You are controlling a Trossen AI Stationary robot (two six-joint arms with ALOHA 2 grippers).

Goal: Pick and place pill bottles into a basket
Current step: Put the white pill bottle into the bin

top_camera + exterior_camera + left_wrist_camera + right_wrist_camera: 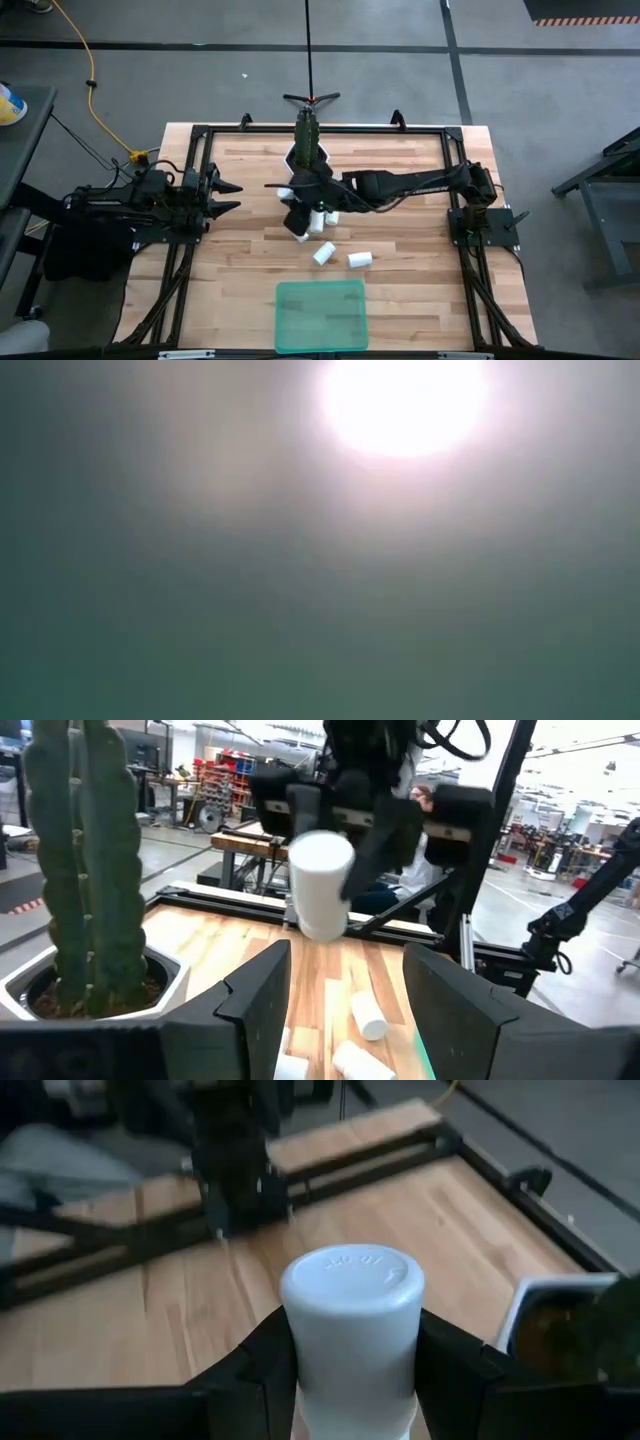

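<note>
My right gripper (299, 228) reaches from the table's right to its middle and is shut on a white pill bottle (352, 1340), near the white hexagonal pot (308, 155) with a cactus. The bottle also shows in the left wrist view (320, 885). Loose bottles lie on their sides on the wood (323, 253) (359, 260), and more lie by the gripper (326, 218). The green tray (321, 316) lies at the table's near edge. My left gripper (232, 197) waits open at the table's left. The low view is washed out by glare. My right gripper pinches the bottle's body (305, 1370) below its cap between the two fingers (262, 1370), one on each side. The cap end (352, 1280) stands out above the fingers. In the left wrist view the bottle is about upright and lifted clear of the table.
The pot with the tall cactus (85, 860) stands just far of the right gripper. A black frame (190, 200) runs round the wooden table top. Bare wood lies between the loose bottles and the tray.
</note>
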